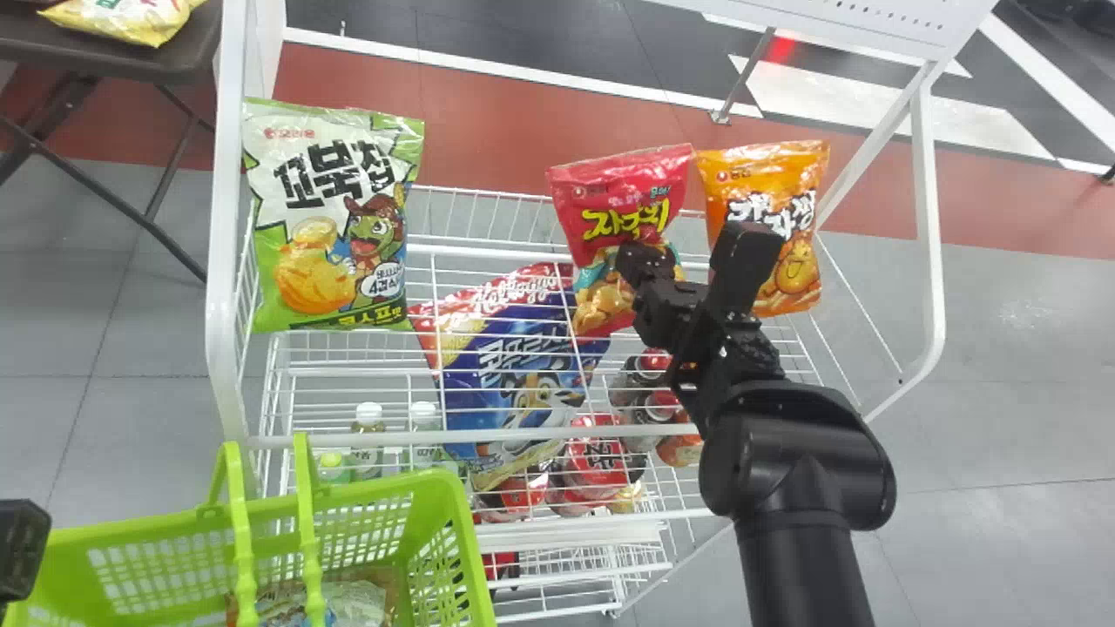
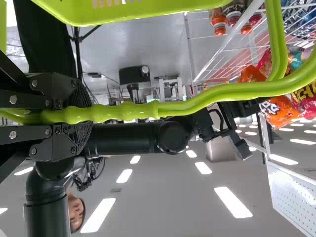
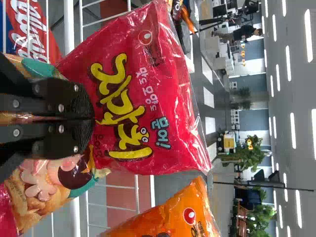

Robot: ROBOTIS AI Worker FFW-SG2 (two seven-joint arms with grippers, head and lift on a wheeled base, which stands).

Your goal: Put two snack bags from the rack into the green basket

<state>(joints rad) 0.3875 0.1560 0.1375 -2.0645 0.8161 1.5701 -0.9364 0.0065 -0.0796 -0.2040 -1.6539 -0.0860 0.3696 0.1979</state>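
In head view, the right gripper meets the red bag; its wrist view shows it closed, pinching. The left gripper clamps the green handle.

The robot's right arm is showing black all over, its smooth cylindrical sections meeting at bulky, rounded joints. Dark cables are bunching beside it. The right tool is displaying black plates, silvery round screws and textured pads.

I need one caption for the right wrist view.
Right gripper, jaws closed on a red snack bag, an orange one beside.
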